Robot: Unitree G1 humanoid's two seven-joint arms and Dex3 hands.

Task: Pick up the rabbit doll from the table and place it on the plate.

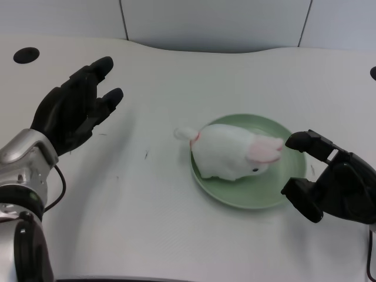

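The white rabbit doll point(226, 154) with pink ears lies on the green plate point(276, 191), its head toward the right and its tail sticking out over the plate's left rim. My left hand point(73, 108) is at the left of the table, well away from the plate, fingers spread and holding nothing. Nothing touches the doll.
My right hand point(332, 185) sits at the plate's right edge with fingers curled. A round dark hole point(26, 55) is in the tabletop at the far left, and another point(373, 73) shows at the right border. The wall runs behind the table's far edge.
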